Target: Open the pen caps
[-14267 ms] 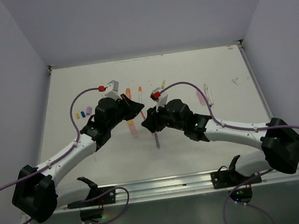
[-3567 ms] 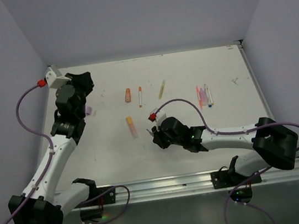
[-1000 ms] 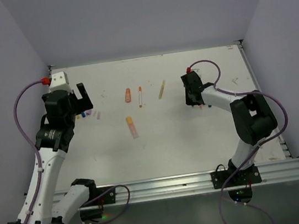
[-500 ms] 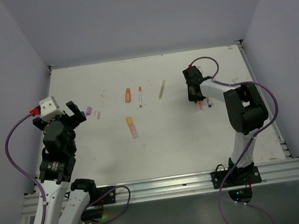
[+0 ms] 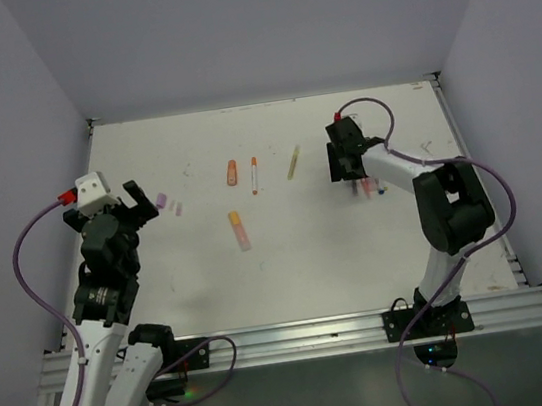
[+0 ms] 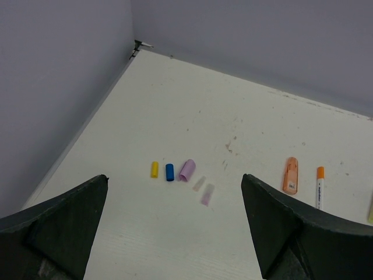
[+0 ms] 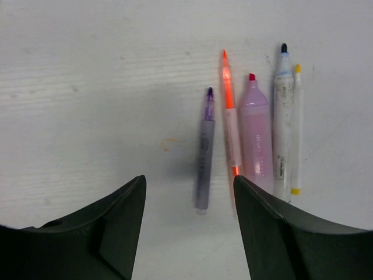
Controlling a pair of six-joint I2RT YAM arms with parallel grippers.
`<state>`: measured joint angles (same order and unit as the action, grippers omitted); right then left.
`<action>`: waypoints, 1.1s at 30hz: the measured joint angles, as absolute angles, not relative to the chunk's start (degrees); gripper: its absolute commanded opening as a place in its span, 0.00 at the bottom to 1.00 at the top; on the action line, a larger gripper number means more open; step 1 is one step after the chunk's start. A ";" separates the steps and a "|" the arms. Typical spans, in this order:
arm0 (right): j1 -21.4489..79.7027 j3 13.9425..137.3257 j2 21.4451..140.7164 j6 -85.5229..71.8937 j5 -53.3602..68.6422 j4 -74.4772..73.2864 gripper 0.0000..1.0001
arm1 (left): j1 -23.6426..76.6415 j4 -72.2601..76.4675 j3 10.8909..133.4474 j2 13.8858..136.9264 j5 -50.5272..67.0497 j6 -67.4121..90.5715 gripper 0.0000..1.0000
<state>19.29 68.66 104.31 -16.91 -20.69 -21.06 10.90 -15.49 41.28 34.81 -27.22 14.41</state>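
Observation:
The pen caps lie loose in a short row: yellow (image 6: 154, 169), blue (image 6: 169, 172) and lilac (image 6: 187, 170), with two pale pink ones (image 6: 207, 194) beside them. My left gripper (image 6: 173, 189) hovers open above the caps, holding nothing. Several uncapped pens lie side by side at the right: grey with a purple tip (image 7: 204, 149), slim orange (image 7: 229, 116), pink highlighter (image 7: 257, 128), white marker (image 7: 282, 116) and a slim white-and-yellow pen (image 7: 297, 128). My right gripper (image 7: 189, 184) is open above the grey pen's tail, touching nothing.
An orange highlighter (image 5: 232, 172), an orange-and-white marker (image 5: 254, 175), a yellowish pen (image 5: 293, 162) and an orange-pink highlighter (image 5: 240, 229) lie mid-table. Walls bound the table at the left, back and right. The left arm (image 5: 100, 277) stands at the near left.
My right gripper has opened, and the grey pen now lies free beside the row. My left arm pulled back from the caps toward the near left, its gripper now open.

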 measured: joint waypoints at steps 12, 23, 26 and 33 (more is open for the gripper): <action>43.66 68.05 93.91 -20.23 -20.53 -16.60 0.77 | 10.90 -15.27 40.99 37.04 -25.89 14.44 1.00; 58.39 69.19 104.20 -23.94 -19.86 -10.90 0.79 | 10.90 -15.29 40.58 37.60 -25.28 14.48 1.00; 59.99 70.78 108.05 -24.08 -19.97 -10.81 0.79 | 10.90 -15.29 40.58 37.67 -25.19 14.48 1.00; 60.97 73.19 112.18 -23.99 -20.01 -9.96 0.73 | 10.90 -15.29 40.58 37.87 -24.56 14.48 1.00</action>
<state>60.97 73.19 112.18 -23.99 -20.01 -9.96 10.90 -15.29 40.58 37.87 -24.56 14.48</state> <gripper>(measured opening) 0.753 0.997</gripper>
